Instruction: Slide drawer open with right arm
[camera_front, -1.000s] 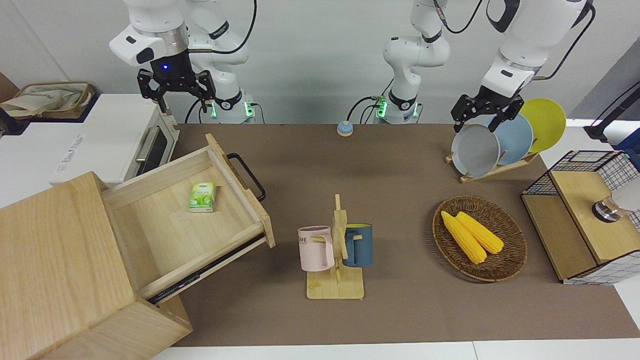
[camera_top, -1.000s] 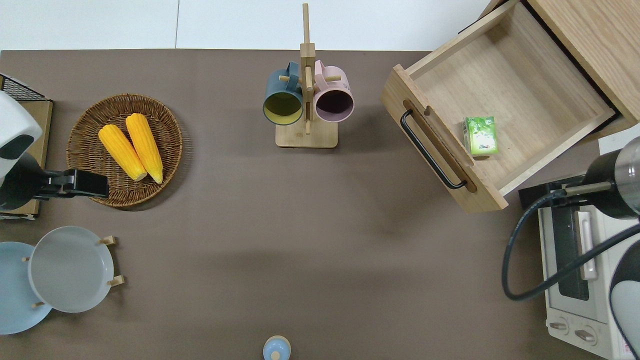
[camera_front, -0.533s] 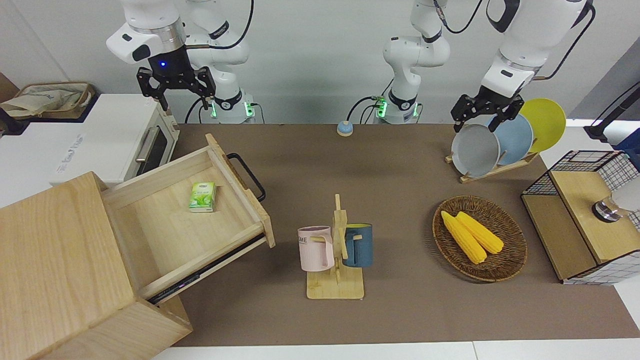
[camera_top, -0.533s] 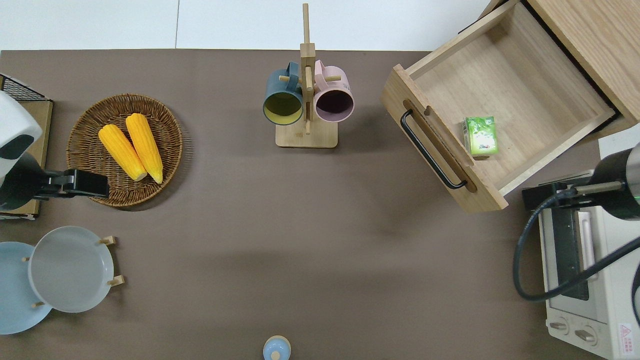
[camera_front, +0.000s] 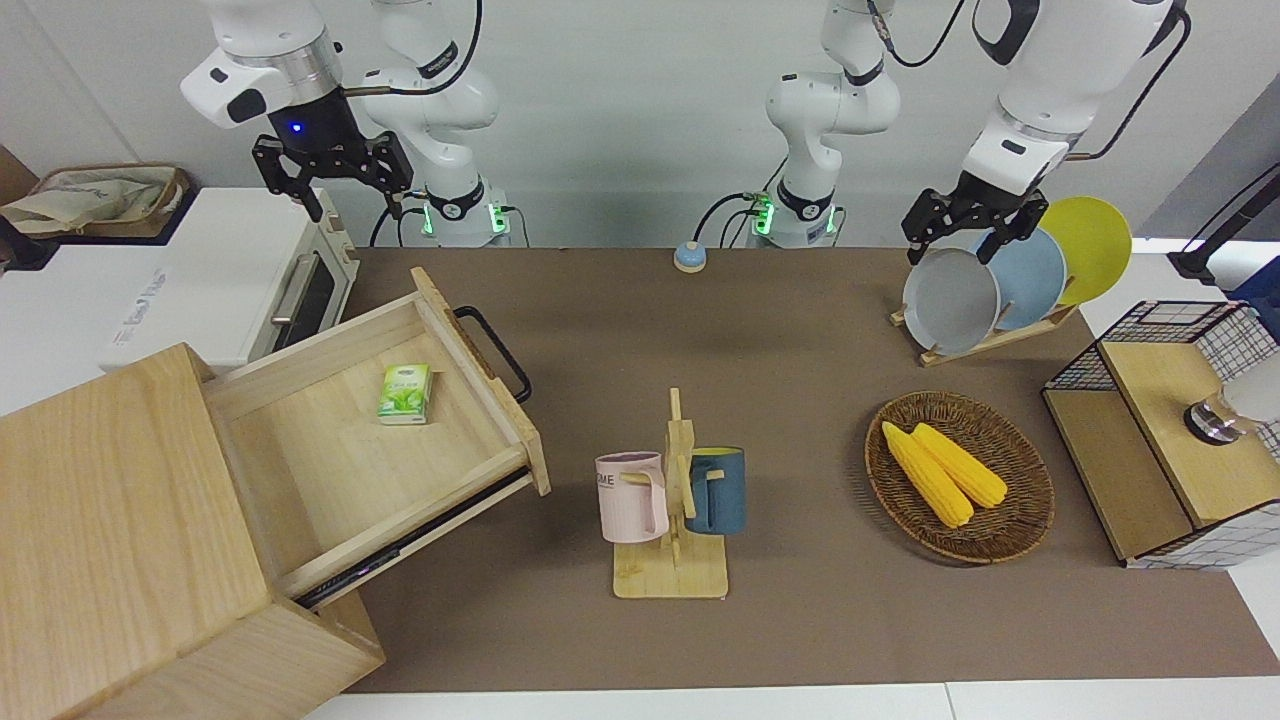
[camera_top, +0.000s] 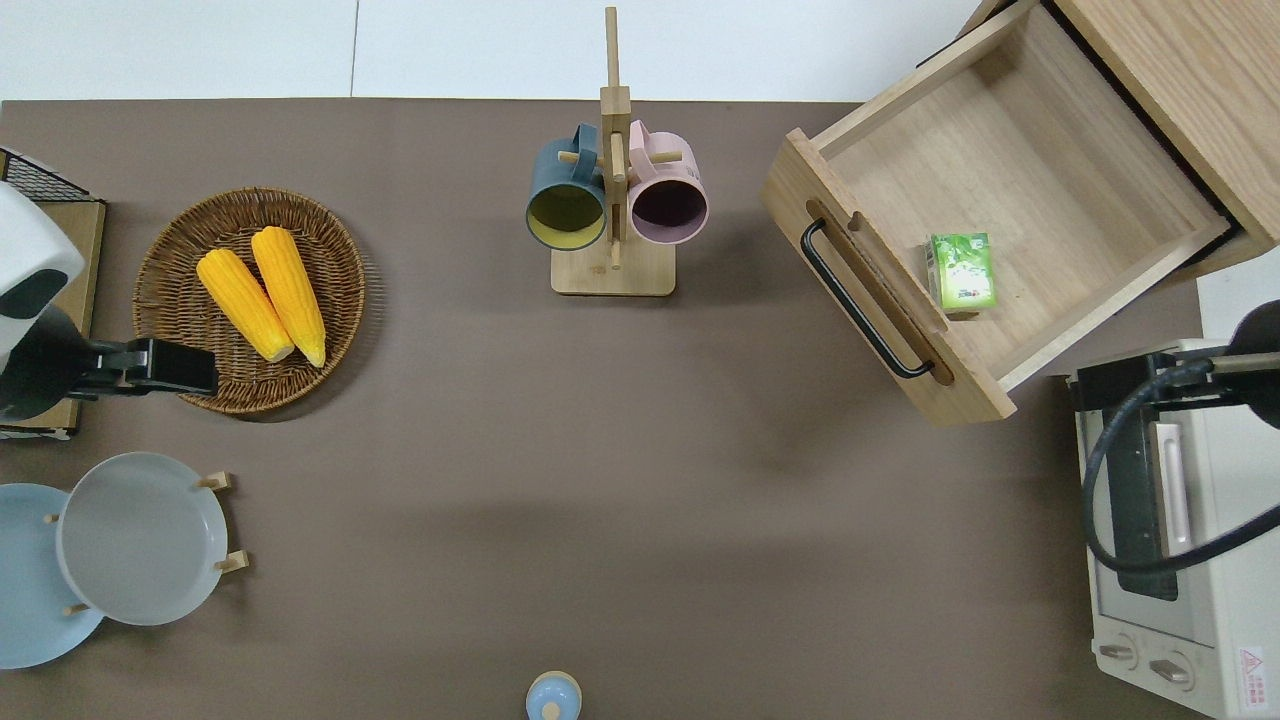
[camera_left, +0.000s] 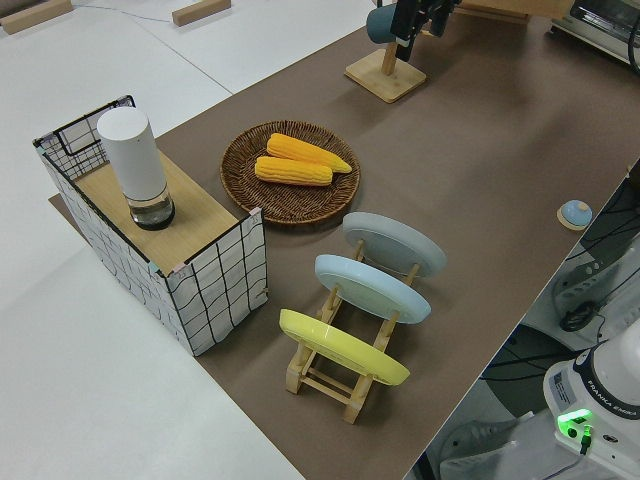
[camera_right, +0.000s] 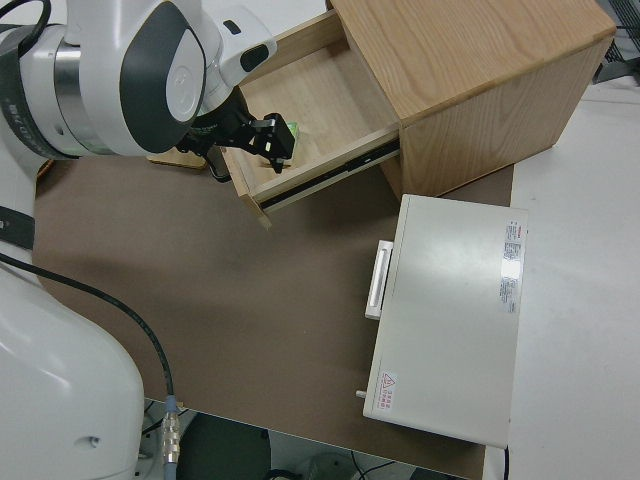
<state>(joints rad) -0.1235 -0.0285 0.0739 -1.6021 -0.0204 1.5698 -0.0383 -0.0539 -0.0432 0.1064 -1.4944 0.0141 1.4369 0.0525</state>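
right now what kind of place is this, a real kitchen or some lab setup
Most likely a robot lab table staged as a kitchen: a toaster oven, a mug rack, a basket of corn and an open drawer sit on a brown mat between white walls.

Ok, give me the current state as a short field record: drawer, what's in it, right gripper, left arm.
drawer: the drawer stands pulled well out of the cabinet, its black handle free
contents: one small green carton on the drawer floor
right gripper: the right gripper is raised in front of the toaster oven, fingers open, holding nothing
left arm: parked
task status: opening looks done
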